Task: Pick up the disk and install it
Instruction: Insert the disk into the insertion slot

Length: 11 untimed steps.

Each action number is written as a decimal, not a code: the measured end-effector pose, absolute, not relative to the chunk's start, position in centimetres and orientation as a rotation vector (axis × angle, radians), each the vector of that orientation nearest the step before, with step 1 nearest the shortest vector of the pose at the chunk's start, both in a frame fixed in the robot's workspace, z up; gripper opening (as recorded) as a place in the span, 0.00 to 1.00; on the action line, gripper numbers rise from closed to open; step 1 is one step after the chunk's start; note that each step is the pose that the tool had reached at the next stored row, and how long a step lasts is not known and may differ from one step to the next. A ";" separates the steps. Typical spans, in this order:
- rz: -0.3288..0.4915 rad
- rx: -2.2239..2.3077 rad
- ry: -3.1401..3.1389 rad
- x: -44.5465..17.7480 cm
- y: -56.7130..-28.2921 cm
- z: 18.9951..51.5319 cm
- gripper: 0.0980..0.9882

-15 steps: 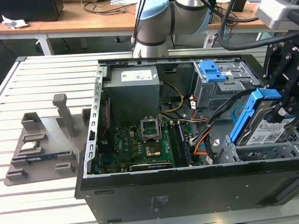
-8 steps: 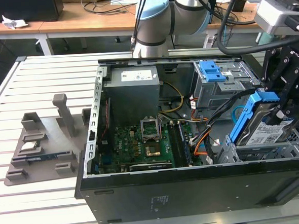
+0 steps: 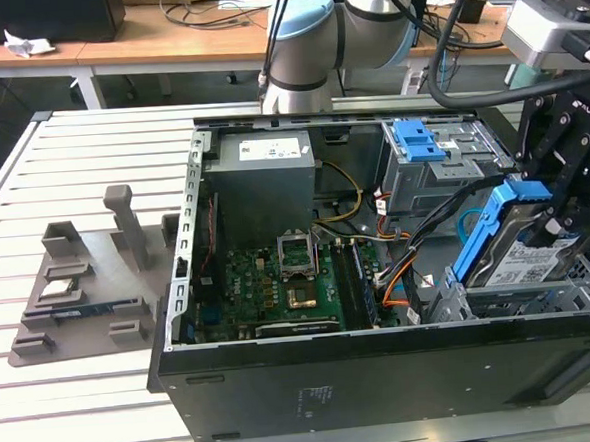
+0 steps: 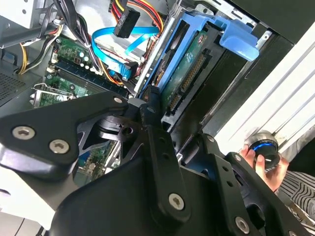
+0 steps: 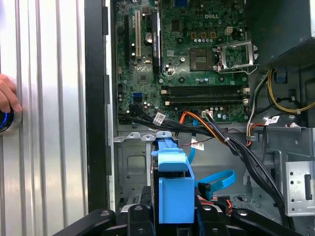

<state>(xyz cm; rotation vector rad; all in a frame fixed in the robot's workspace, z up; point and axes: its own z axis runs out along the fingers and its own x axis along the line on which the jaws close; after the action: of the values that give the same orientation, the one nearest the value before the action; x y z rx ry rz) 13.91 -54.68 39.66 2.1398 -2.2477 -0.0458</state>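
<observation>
Disk (image 3: 507, 243) | I'm seeing gripper (image 3: 560, 220) clamping it, tilting over open PC case (image 3: 315, 380) bay | hand (image 4: 268, 164) resting on knob.

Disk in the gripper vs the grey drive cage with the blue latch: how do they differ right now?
The disk is tilted on edge, held by the gripper above the bay at the exterior view's right; the drive cage sits level, fixed in the case. The disk carries a white label; the cage is bare perforated metal. The disk's blue bracket runs along its edges; the cage's blue latch lies on top. Both pair grey metal with blue plastic.
</observation>
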 end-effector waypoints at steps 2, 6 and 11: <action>-0.046 2.140 -2.248 13.9 -54.7 39.6 0.38; -0.046 2.140 -2.248 13.9 -54.7 39.6 0.15; -0.046 2.140 -2.248 13.9 -54.7 39.6 0.01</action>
<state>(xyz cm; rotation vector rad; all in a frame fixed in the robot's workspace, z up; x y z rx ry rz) 13.91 -54.68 39.63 2.1398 -2.2478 -0.0461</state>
